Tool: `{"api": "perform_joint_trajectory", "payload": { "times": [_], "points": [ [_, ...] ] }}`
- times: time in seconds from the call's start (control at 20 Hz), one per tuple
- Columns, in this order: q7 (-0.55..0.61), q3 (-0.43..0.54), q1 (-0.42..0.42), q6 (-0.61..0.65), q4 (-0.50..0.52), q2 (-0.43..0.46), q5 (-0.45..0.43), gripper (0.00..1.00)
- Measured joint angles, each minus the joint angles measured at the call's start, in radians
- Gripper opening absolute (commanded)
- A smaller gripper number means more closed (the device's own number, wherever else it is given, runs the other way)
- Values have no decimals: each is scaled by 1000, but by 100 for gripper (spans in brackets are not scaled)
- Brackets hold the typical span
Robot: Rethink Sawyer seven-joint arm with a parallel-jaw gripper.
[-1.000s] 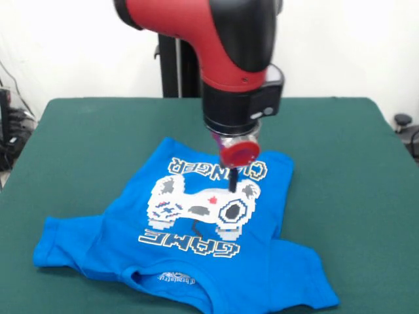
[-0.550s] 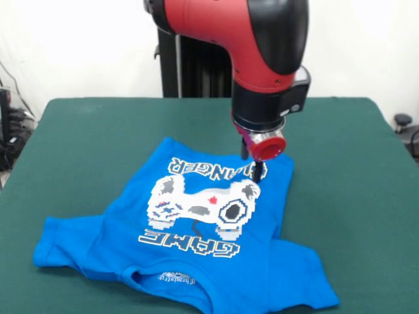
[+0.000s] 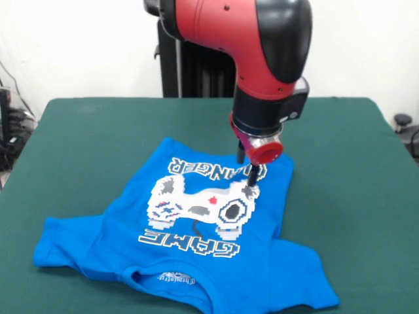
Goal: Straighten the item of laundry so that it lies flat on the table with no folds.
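Note:
The item of laundry (image 3: 190, 229) is a bright blue T-shirt with a white game-controller print and "GAME CHANGER" lettering. It lies print-up on the green table (image 3: 347, 170), collar toward the near edge, hem toward the far side. Its right side looks folded in, and the cloth there runs narrower than at the sleeves. Both sleeves spread out near the front. My gripper (image 3: 247, 167) hangs down from the red arm over the shirt's far right corner, by the start of the word "CHANGER", close to the cloth. It is open and holds nothing; whether it touches the cloth does not show.
Green table surface surrounds the shirt on the left, right and far sides. Cables and dark equipment (image 3: 12, 124) sit off the table's left edge, and a small dark object (image 3: 402, 122) off its right edge.
The arm has swung right, from above the controller print to the shirt's far right corner, then settled slightly left and lower. The shirt has not moved.

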Motion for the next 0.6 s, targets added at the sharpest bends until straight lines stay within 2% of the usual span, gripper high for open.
{"api": "perform_joint_trajectory", "payload": {
  "times": [0.3, 0.6],
  "points": [
    [0, -5, -7, -54, 29, 1, 0, 100],
    [0, -41, -7, -18, 73, -67, 0, 100]
  ]
}}
